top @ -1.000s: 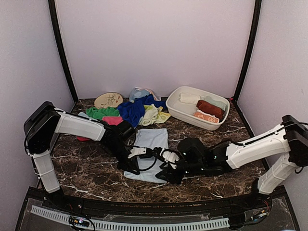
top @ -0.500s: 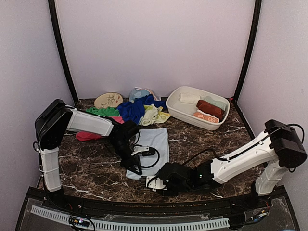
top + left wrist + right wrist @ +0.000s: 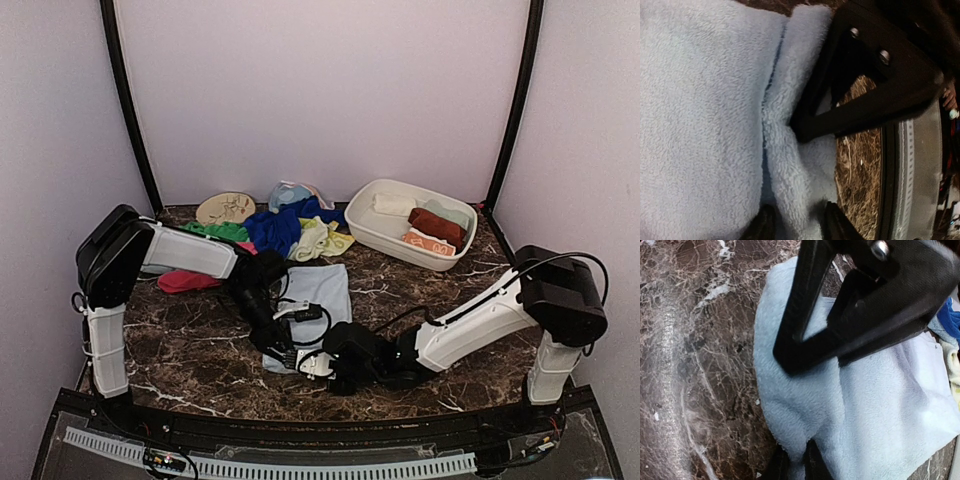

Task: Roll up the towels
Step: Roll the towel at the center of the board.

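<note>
**Left tool and right tool down low on the pale blue towel**

Both tools sat almost tip to tip at the near edge of the pale blue towel, which lay spread out mid-bench on the dark marbled bench.

From the left wrist, the left tool's jaws stood partway apart. A raised ridge of terry ran between them and the right tool's finger pressed against that ridge (the left jaws squeezing it or merely straddling it, I could not tell).

Over on the right wrist it was a similar picture. The right tool's jaws were nearly shut over the towel's rounded near corner, with cloth bulging up between them and bare marble just beside. Grip or no grip there, I could not tell either.

Behind the action, a loose heap waited at the back left:
- the pink-red towel was nearest the left arm
- the green towel and the royal blue towel came next
- the lime-yellow towel lay just beyond the pale blue one's far edge

A tan disc rested at the back beside the heap. At the far right, the white basin held the rust-brown towel and the white towel.
</note>
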Robot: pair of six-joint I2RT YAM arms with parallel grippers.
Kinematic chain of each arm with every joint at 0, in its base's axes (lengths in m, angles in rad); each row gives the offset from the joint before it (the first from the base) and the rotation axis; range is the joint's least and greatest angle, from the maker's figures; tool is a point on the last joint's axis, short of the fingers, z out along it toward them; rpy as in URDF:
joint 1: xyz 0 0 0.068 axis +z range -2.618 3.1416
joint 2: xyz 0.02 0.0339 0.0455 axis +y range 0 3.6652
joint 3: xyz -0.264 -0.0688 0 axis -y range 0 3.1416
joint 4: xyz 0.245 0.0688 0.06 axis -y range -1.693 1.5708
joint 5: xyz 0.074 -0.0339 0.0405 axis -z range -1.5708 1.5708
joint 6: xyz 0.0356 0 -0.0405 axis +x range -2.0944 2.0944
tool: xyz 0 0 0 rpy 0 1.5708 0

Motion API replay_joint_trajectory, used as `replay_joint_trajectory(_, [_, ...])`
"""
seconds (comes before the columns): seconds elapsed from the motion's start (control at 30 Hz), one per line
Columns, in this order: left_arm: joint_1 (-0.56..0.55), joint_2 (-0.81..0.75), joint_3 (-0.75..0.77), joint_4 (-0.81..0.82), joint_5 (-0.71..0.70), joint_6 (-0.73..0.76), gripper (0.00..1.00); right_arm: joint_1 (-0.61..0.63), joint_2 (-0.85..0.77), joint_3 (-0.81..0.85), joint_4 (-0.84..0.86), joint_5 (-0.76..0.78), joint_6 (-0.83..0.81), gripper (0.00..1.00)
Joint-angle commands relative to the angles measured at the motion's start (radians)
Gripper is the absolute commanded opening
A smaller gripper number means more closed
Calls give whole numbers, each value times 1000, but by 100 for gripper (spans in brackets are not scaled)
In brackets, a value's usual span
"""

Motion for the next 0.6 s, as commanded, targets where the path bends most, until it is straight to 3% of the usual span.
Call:
replay_joint_trajectory(0.0, [77,-124,-92,65,-61,-14,51,-30,-4,-37,-48,-130,131,7])
replay_joint_trajectory(0.1, [130,-232,-172,131,-67,-18,63,-49,-27,-38,-85,-213,190,0])
replay_joint_trajectory(0.27, [147,-407,-288,191,-170,36,64,-115,-13,25,-192,-427,293,0])
replay_joint_trajectory(0.4, [140,-520,-323,198,-154,69,64,-196,43,88,-267,-632,372,0])
replay_joint_trajectory(0.57, [24,-544,-335,191,-190,103,64,-277,142,176,-353,-854,455,0])
